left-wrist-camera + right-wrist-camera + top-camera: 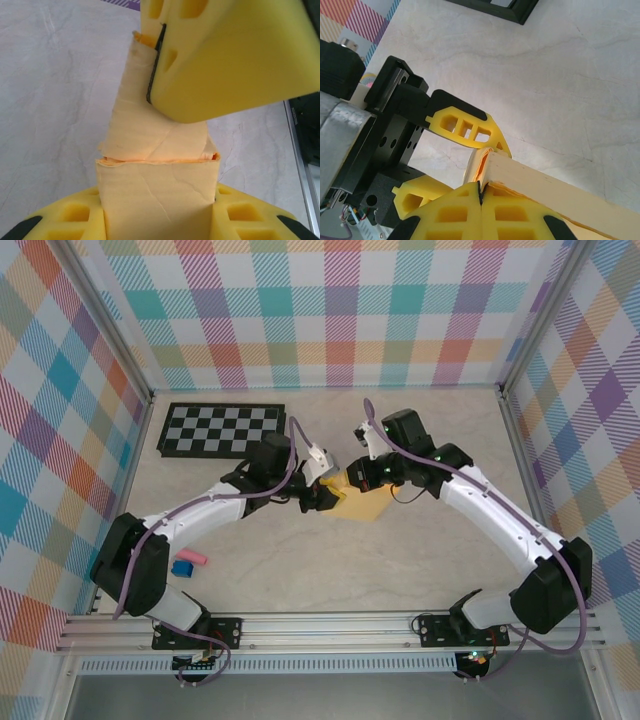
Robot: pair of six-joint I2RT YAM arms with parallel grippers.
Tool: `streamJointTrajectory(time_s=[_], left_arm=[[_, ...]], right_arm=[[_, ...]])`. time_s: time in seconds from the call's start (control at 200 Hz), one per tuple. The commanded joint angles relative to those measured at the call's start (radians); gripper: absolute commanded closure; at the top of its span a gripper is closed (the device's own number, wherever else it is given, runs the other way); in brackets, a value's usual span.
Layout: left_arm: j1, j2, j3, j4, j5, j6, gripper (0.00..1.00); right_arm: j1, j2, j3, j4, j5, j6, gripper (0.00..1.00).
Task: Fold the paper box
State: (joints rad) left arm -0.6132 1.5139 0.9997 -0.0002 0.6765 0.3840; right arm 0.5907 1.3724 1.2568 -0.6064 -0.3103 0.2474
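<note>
From 9 o'clock left pincer (318, 496) clamps paper box (366, 506); right pincer (352, 478) pinched shut on its flap at 12; hold body steady, bend flap along crease

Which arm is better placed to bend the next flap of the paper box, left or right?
Probably the right. The right gripper is shut on the flap of the paper box, so it can bend it over. The left gripper clamps the body of the box and serves better as anchor.

The paper box (364, 506) is coloured yellow-orange, the checkerboard (222, 429) black-and-white, the walls (330, 310) pastel plaid, the worktop (400, 570) marbled beige.
</note>
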Motion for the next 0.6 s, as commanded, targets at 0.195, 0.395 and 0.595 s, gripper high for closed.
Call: streamJointTrajectory(time_s=[0.195, 0.395, 0.595], left_arm=[[-0.006, 0.017, 0.050, 0.089, 0.019, -0.052, 0.76], [-0.006, 0.033, 0.054, 0.129, -0.057, -0.130, 0.76], [-0.007, 0.050, 0.032, 0.228, -0.108, -0.221, 0.76]], right_arm=[[0.047, -0.024, -0.028, 0.076, -0.080, 0.044, 1.00], [0.057, -0.014, -0.049, 0.127, -0.091, 0.152, 1.00], [0.064, -0.045, -0.124, 0.198, -0.004, 0.248, 0.98]])
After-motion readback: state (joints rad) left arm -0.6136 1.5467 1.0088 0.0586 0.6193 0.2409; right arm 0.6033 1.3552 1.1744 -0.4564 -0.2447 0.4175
